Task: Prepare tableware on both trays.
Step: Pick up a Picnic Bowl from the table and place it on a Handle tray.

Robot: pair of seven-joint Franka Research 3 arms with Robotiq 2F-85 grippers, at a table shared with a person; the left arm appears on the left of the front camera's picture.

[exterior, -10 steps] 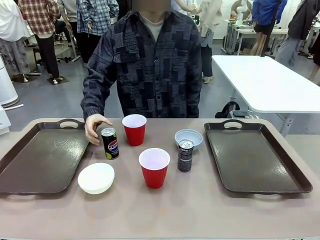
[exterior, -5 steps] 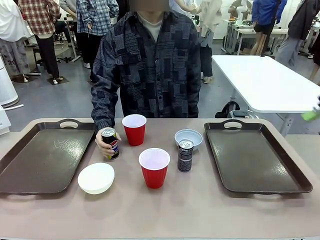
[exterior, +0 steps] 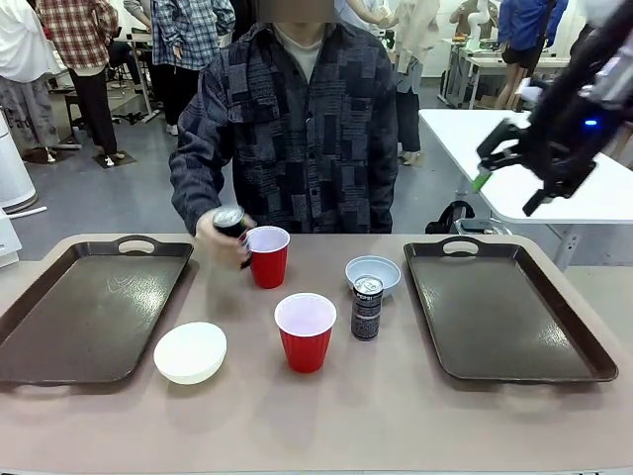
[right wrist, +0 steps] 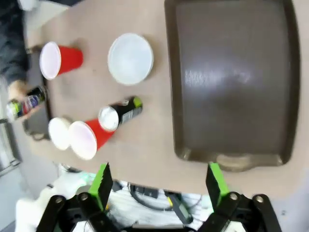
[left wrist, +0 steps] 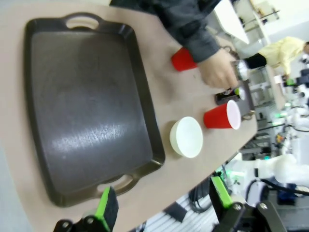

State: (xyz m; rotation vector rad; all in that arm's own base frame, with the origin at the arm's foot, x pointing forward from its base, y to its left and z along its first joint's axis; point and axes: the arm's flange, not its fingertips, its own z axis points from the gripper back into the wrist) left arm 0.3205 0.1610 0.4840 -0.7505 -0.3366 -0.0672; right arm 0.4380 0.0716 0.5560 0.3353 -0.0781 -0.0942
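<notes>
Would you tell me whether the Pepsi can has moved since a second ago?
Yes. The person's hand has lifted the Pepsi can off the table; it is now higher and closer to the far red cup.

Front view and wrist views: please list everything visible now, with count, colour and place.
trays: two, dark brown, one at each end of the table.
red cups: two, red with white insides, one near the person, one nearer the robot.
white bowl: one, white, left of the near cup.
black can: one, black, upright, right of the near cup.
grey-blue bowl: one, pale, behind the black can.
Pepsi can: one, dark, held in the person's hand by the far cup.
person: one, dark patterned shirt, far side.
left gripper: black, green pads, open.
right gripper: same colours, open, raised above the right tray.
</notes>
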